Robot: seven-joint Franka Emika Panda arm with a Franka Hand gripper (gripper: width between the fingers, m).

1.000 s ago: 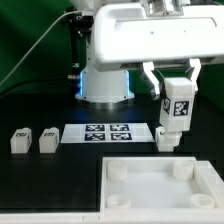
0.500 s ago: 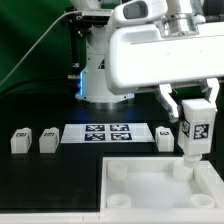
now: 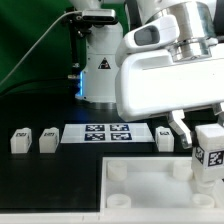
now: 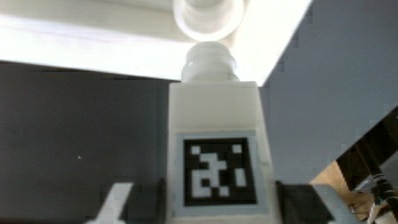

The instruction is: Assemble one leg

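Note:
My gripper (image 3: 207,131) is shut on a leg (image 3: 208,156), a white stubby block with a black-and-white tag. It holds the leg upright over the far right part of the large white panel (image 3: 140,187). In the wrist view the leg (image 4: 217,120) fills the middle between my fingers (image 4: 118,204). Its narrow end points at a round socket (image 4: 210,14) of the panel (image 4: 89,48). I cannot tell whether it touches the socket. Three more legs lie on the table: two at the exterior view's left (image 3: 20,140) (image 3: 48,140) and one behind the panel (image 3: 165,138).
The marker board (image 3: 104,133) lies flat between the loose legs, behind the panel. The arm's white base (image 3: 100,75) stands at the back. The big white arm housing (image 3: 165,70) hides much of the right side.
The arm has carried the leg to the exterior view's right and lower, from above the marker board's end to over the panel's far right corner.

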